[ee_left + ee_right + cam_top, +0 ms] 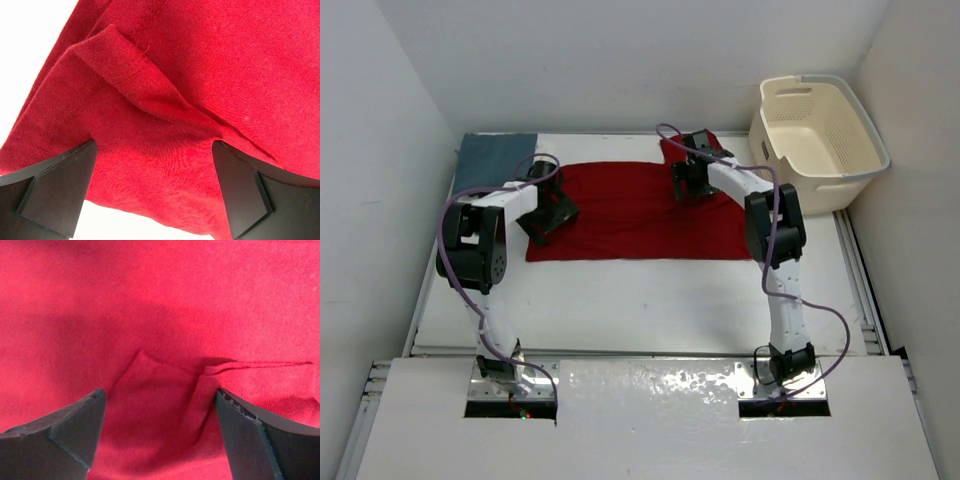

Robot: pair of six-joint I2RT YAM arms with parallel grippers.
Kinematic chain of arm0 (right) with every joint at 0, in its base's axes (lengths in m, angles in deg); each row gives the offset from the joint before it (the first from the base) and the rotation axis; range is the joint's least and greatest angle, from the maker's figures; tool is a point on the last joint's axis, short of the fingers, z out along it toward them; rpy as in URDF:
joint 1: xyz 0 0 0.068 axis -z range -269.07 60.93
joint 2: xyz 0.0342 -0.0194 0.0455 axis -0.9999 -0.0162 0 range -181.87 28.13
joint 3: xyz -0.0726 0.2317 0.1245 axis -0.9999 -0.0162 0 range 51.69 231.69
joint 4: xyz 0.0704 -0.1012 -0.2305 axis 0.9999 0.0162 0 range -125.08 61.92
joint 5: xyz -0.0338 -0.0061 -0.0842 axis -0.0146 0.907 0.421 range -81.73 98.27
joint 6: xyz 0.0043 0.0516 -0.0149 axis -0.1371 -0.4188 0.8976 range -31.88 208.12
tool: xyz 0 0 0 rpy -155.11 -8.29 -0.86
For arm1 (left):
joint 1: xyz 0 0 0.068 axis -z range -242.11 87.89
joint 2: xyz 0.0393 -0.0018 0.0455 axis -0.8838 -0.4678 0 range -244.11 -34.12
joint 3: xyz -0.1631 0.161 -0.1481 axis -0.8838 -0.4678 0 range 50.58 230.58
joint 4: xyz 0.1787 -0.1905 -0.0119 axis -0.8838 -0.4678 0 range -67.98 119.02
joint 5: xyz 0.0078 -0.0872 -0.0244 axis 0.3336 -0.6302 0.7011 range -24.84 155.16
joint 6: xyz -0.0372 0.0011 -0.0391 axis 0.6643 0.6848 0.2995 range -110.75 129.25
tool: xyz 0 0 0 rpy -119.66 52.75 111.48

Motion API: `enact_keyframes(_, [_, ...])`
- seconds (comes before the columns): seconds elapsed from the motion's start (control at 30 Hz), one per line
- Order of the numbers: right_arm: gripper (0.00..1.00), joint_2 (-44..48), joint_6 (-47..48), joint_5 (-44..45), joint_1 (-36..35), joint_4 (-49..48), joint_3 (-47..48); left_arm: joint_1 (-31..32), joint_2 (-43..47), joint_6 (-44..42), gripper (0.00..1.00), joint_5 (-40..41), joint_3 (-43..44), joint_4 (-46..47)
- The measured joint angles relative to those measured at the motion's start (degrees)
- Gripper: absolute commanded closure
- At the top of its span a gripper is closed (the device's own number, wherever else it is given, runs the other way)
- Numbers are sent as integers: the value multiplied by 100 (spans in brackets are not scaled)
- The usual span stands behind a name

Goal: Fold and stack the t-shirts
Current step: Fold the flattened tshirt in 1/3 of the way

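the red t-shirt (630, 215) lies spread flat across the far half of the table (620, 300), its long axis running left to right. a folded blue-grey t-shirt (495, 160) sits at the far left corner, just beside the red one's left end, and the laundry basket (820, 150) stands off the far right corner. no white shirt shows

each arm is over its own end of the red shirt. the left gripper (155, 170) hangs low at the left edge, where a hemmed fold (125, 70) runs between its fingers. the right gripper (160, 405) is over the far right part, with a small ridge of cloth (165, 375) rising between its fingers

both pairs of fingers stand wide apart and grasp nothing. the cloth lies right under and between them, though whether the tips press on it cannot be told. the coming move looks like a pinch at both ends, so the shirt can be folded across its long axis
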Motion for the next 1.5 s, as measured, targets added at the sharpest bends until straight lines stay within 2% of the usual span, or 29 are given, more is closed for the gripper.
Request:
enact_keyframes(0.33, [16,-284,-59,662,-168,-103,461,0,0,-155,0,-74,-9,17])
enact_keyframes(0.43, [20,-284,13,704,-227,-129,457,0,0,-168,0,-79,-9,20])
enact_keyframes(0.57, [20,-284,33,706,-282,-164,455,0,0,-184,0,-94,-9,20])
enact_keyframes(0.6, [22,-284,28,717,-299,-173,450,0,0,-188,0,-94,-9,20])
enact_keyframes(0.63, [30,-284,26,737,-313,-192,444,0,0,-190,0,-94,-9,20])
enact_keyframes(0.87, [55,-313,-57,1008,-343,-289,426,0,0,-208,0,-92,-15,26])
enact_keyframes(1.23, [60,-361,-254,1180,-343,-387,409,0,22,-205,0,-90,-68,87])
enact_keyframes(1.5, [69,-485,-393,1187,-343,-463,417,0,74,-205,0,-90,-136,153])
